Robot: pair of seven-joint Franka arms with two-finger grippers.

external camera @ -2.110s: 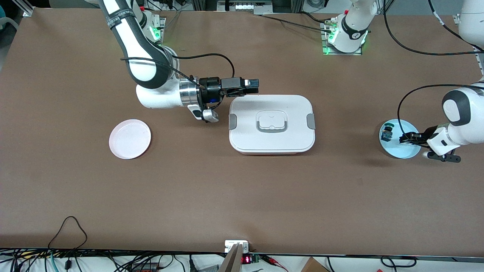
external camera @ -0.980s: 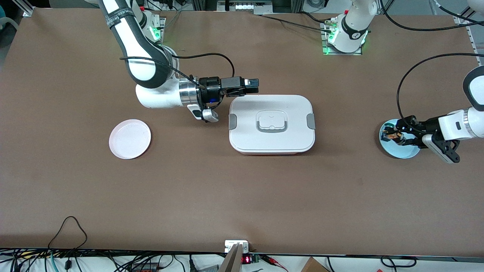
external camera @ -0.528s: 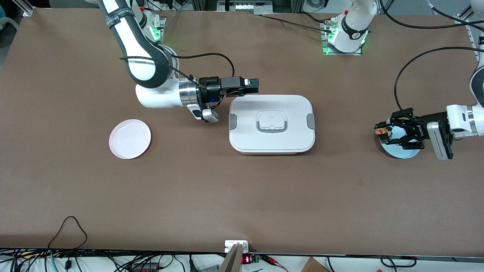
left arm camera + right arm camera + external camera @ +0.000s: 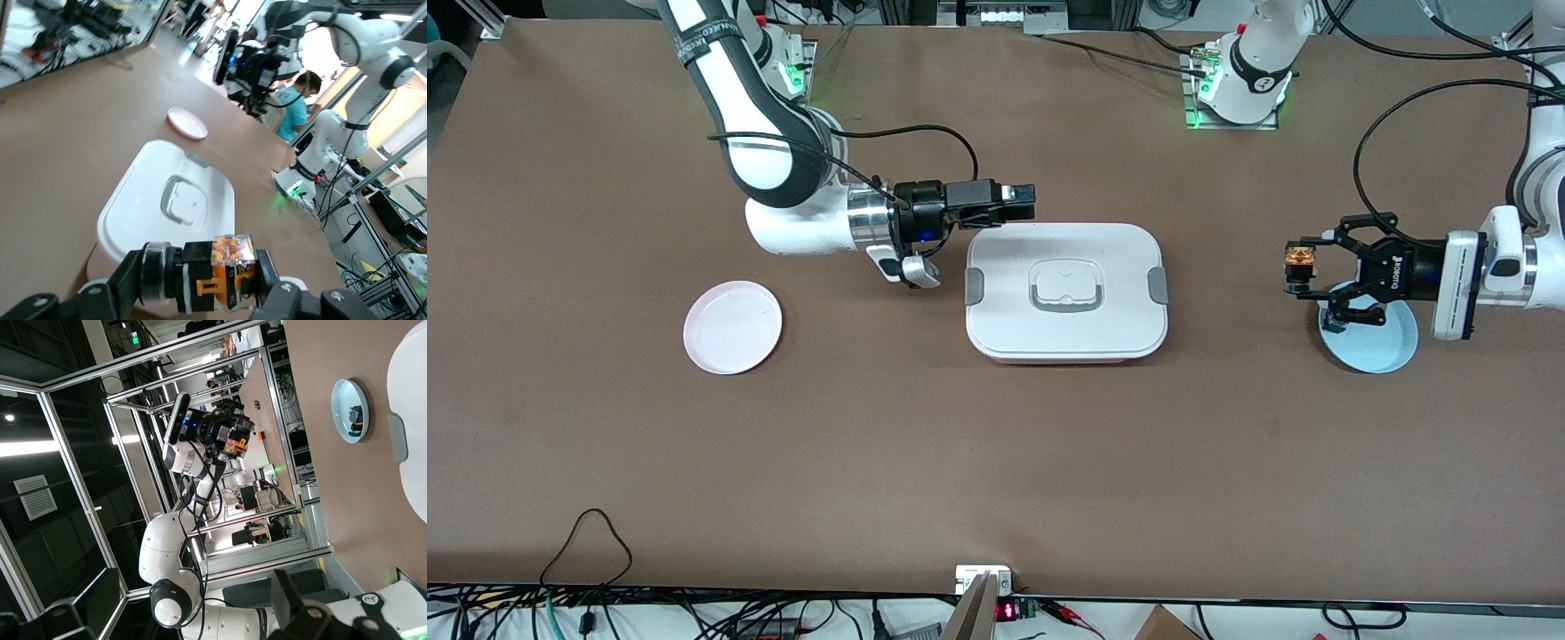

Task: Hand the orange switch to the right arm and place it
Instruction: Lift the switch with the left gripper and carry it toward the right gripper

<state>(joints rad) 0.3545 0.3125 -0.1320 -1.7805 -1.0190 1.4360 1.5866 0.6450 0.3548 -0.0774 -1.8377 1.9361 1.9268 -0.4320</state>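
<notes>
Starting at the right arm's end of the table, I see the pink plate (image 4: 732,327) lying flat on the brown table (image 4: 871,444), well in from that end edge and about midway between the edge with the bases and the camera's edge. Next along is my right gripper (image 4: 1021,203), held level just off the corner of the white box (image 4: 1065,292) that lies nearest the bases and the right arm's end. Its slim black fingers are wide open with nothing between them, and that arm waits there. The box sits about mid-table with its lid on, a grey clip at each short end and a grey handle (image 4: 1064,287) recessed in the middle.

Toward the left arm's end of the table, my left gripper (image 4: 1300,271) hangs in the air over the bare table just beside the blue plate (image 4: 1383,342), pointing toward the box. Its claw-like fingers are closed onto the orange switch (image 4: 1299,259), which the left wrist view (image 4: 227,272) shows clamped between the pads with its orange cap up. The blue plate lies under the gripper's linkage, and the right wrist view shows a small dark item (image 4: 356,416) on it, too small for me to identify.
</notes>
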